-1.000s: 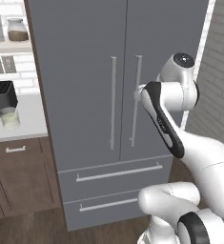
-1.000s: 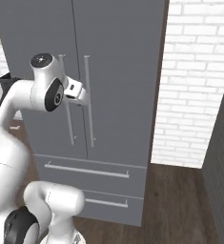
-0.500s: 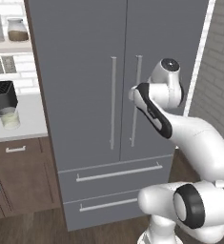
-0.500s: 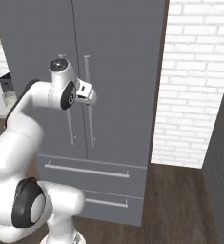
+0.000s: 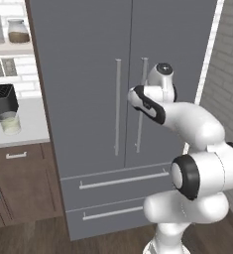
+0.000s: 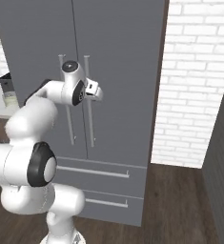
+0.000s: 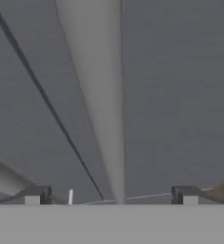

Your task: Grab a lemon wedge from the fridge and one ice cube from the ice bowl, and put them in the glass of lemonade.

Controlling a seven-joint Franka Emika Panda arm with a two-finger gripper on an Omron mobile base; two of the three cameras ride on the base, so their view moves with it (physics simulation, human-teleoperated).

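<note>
The grey fridge (image 5: 88, 74) stands straight ahead with both doors shut. The lemon wedge is hidden and the ice bowl is out of view. My gripper (image 6: 97, 91) hovers at the upper part of the right door's handle (image 5: 140, 124). In the hand view the gripper (image 7: 111, 195) is open, and that silver handle (image 7: 101, 95) runs up between the two fingertips (image 7: 35, 195) without touching either. The glass of lemonade (image 5: 10, 123) sits on the white counter (image 5: 31, 126) to the left of the fridge.
A black toaster (image 5: 1, 101) stands behind the glass. Brown cabinets (image 5: 19, 183) run under the counter. A lidded jar (image 5: 18, 31) sits on a shelf above. A white brick wall (image 6: 194, 81) borders the fridge on the right. Two drawers (image 5: 123, 181) lie below the doors.
The arm has stretched forward and the hand has moved in close to the right door's handle. The jaws stayed open and the fridge doors stayed shut.
</note>
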